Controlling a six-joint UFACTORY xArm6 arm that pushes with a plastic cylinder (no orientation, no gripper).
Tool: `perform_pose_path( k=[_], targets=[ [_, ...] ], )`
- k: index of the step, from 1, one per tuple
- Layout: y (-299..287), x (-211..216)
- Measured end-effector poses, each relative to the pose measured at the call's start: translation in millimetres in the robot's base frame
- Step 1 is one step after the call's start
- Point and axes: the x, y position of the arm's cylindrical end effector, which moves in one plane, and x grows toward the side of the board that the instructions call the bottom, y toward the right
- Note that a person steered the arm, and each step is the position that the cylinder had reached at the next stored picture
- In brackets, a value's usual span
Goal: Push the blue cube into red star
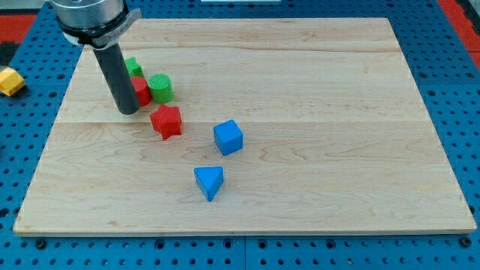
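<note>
Item 1. My tip: lower end of a straight dark rod, resting on the desk in the far-left part of the scene. No pincer is fitted, so there is no released or clenched state to record. The rod rises to a grey metal collar at the view's top left.

Item 2. Red block: just to the right of my tip, touching or nearly touching the rod and partly hidden by it; shape cannot be made out.

Item 3. Green block: farther back, just behind the red block and partly hidden by the rod; shape unclear.

Item 4. Green cylinder: upright, ribbed side, just to the right of the red block and touching it or very nearly so.

Item 5. Red star: nearer than my tip and to its right, close by but apart from it, just in front of the red block.

Item 6. Blue cube: right of the red star and slightly nearer, clear desk between the two; well apart from my tip.

Item 7. Blue triangular block: nearer than the blue cube and a little left, separate from it.

Item 8. Desk: pale wooden board on a blue perforated base.

Item 9. Yellow block: off the board at far left, on the blue base.
</note>
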Motion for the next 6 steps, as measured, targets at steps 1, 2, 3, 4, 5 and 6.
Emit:
perform_pose_path(
  k=[1,2,3,4,5,6],
  targets=[
    [74,-1],
    [143,-4],
    [226,25],
    [211,72],
    [146,66],
    [70,40]
  ],
)
